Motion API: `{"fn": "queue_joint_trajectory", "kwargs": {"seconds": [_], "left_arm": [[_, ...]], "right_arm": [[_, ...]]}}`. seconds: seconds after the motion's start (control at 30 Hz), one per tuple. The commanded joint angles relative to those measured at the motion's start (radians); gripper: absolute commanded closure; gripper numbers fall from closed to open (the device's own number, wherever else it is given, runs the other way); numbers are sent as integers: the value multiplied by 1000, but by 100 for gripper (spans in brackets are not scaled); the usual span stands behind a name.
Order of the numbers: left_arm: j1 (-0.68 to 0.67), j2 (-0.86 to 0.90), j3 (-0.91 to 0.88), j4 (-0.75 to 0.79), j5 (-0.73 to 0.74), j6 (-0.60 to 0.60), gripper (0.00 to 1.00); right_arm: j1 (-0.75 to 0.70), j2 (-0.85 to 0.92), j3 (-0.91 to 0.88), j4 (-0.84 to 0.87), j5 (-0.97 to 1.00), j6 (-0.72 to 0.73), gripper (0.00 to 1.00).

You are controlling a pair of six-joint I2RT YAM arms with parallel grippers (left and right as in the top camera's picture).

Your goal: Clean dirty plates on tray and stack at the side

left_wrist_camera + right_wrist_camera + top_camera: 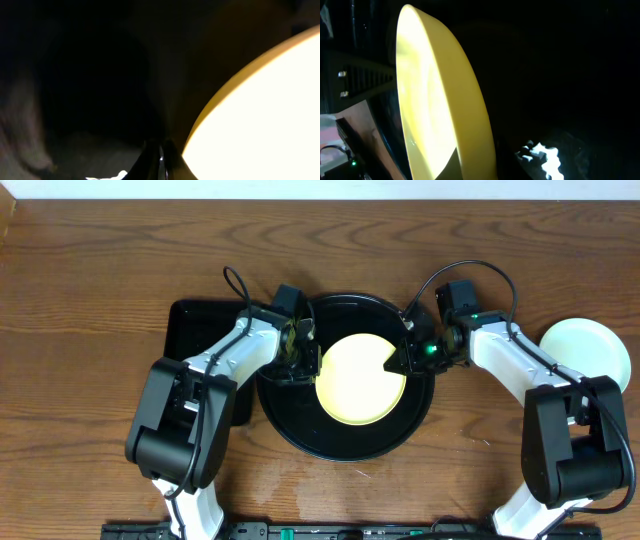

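Where the round black tray (292,423) sits on the wooden table (100,260) at the middle of the overhead view, one pale yellow plate (360,380) is recorded inside it, lying slightly right of the tray's centre. The left gripper (300,345) is placed over the tray's upper-left part, just beside the plate's left rim; in the left wrist view its fingertips are seen pressed together at the bottom edge of the frame, with the plate bright at the right. Something small and yellowish is noted at these fingers from overhead, but what it is cannot be told. The right gripper (405,360) is set at the plate's upper-right rim, one dark finger overlapping it, and the rim is pinched between the jaws. A pale mint-white plate (585,350) is listed on the table at the right of the frame, well apart from the tray. A rectangular black tray (195,330) is partly covered by the left arm at the left.
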Motion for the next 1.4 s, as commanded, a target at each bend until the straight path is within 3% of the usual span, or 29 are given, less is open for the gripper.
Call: {"fn": "queue_joint_trajectory", "kwargs": {"seconds": [0.0, 0.23, 0.4, 0.63, 1.07, 1.37], "left_arm": [[45, -62, 55, -73, 18, 3, 92], [134, -277, 64, -165, 16, 42, 54], [177, -372, 64, -202, -53, 56, 45], [216, -391, 64, -219, -101, 56, 44], [251, -391, 64, -227, -119, 55, 44], [251, -391, 64, -229, -127, 55, 43]], "right_arm": [[11, -11, -2, 1, 121, -3, 99], [33, -159, 7, 4, 338, -23, 99], [111, -301, 7, 12, 501, -95, 99], [237, -406, 7, 10, 726, -128, 99], [558, -441, 7, 8, 1336, -173, 99], [702, -441, 7, 34, 1536, -249, 99]]}}
